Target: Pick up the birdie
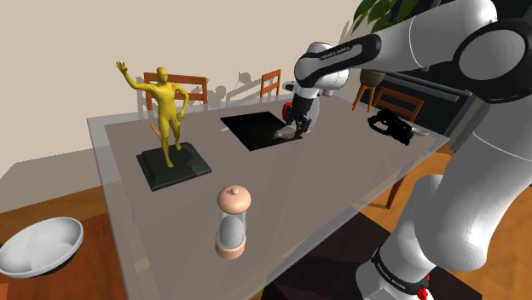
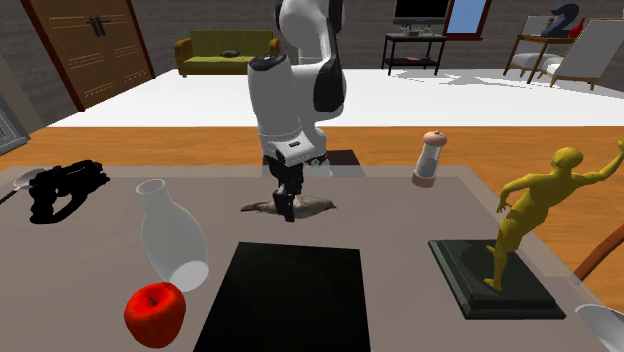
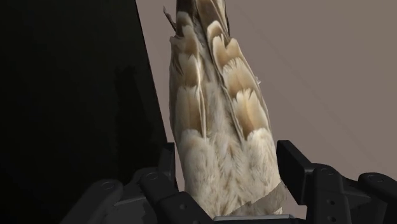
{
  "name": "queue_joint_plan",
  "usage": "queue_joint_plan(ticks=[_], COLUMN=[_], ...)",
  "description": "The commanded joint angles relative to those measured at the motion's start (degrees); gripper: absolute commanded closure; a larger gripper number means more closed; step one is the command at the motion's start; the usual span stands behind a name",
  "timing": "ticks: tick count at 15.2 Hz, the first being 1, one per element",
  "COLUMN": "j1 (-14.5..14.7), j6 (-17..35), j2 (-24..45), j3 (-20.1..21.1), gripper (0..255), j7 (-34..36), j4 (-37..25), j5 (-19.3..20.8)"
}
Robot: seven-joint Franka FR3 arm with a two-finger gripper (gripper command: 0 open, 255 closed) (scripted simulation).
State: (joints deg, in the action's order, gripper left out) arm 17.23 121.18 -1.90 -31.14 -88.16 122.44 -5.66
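I'm closing the grasp: the gripper [image 3: 226, 162] is open around the birdie's body, both fingers not yet against the feathers. It's lying on the table [image 2: 400, 215], beside the black mat's [image 2: 285, 300] edge. A straight lift is coming next. Its plumage is looking cream and brown-barred.

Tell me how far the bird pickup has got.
Done: the approach; the black end effector sits down over the brown-and-cream feathered bird. In hand: the grasp, though there is no firm hold yet. Left: the lift, since the bird lies flat on the grey tabletop.
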Motion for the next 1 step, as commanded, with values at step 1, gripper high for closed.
queue_joint_plan(ticks=[1], j1=[0.0], j6=[-0.4], j2=[-0.1], j3=[0.0], gripper=[255], j7=[0.1], j4=[-0.3], j5=[0.1])
